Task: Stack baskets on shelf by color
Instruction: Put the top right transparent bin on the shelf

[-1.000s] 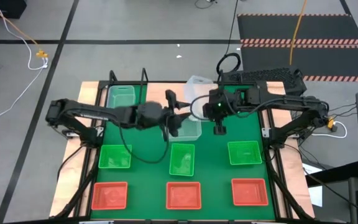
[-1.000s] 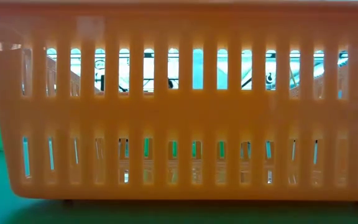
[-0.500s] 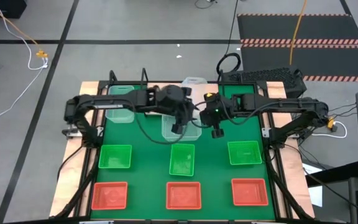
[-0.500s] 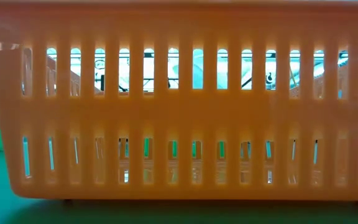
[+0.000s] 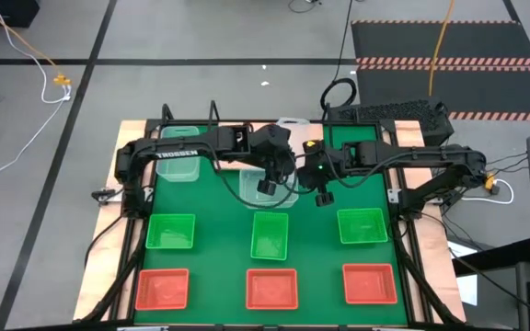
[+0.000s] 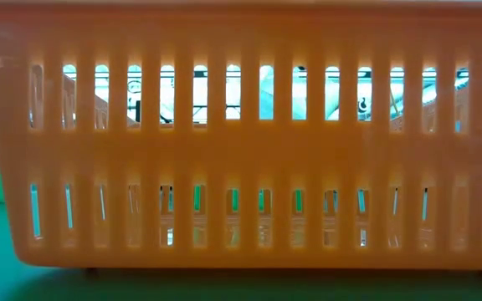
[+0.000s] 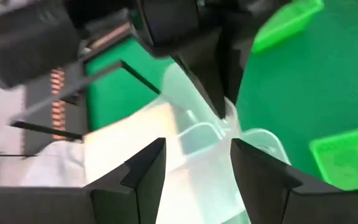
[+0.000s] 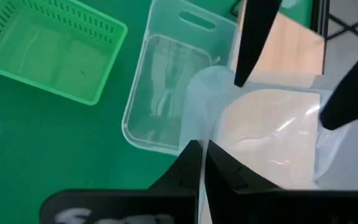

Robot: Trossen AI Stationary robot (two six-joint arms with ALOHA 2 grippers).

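Three red-orange baskets point(image 5: 271, 288) line the near edge of the mat, and three green baskets point(image 5: 270, 234) sit behind them. One clear basket point(image 5: 178, 156) rests far left and another point(image 5: 263, 188) lies mid-mat. My right gripper point(image 8: 201, 162) is shut on a third clear basket point(image 8: 266, 134), close in front of the light-brown shelf board point(image 8: 297, 56). My left gripper point(image 7: 197, 180) is open, one finger on either side of that same basket point(image 7: 197, 143); I cannot tell if it touches. In the high view both grippers point(image 5: 267, 187) point(image 5: 321, 195) meet mid-table. My right gripper pinches the clear basket's rim point(image 7: 229, 115) between its two shut fingers, coming from the table's right. The basket sits tilted in the hold. Whether its lower end rests on anything is hidden by its own translucent walls.
A red-orange basket wall point(image 6: 241, 150) fills the low view and hides the arms. A green mat point(image 5: 219, 211) covers the table. Black frame posts point(image 5: 213, 112) stand at the far edge. A keyboard point(image 5: 385, 112) lies beyond the near right corner.
My left arm has swung round toward the far edge, and its gripper has shifted a little toward the table's right, closing in on the clear basket beside the right gripper. The right gripper has stayed almost where it was.
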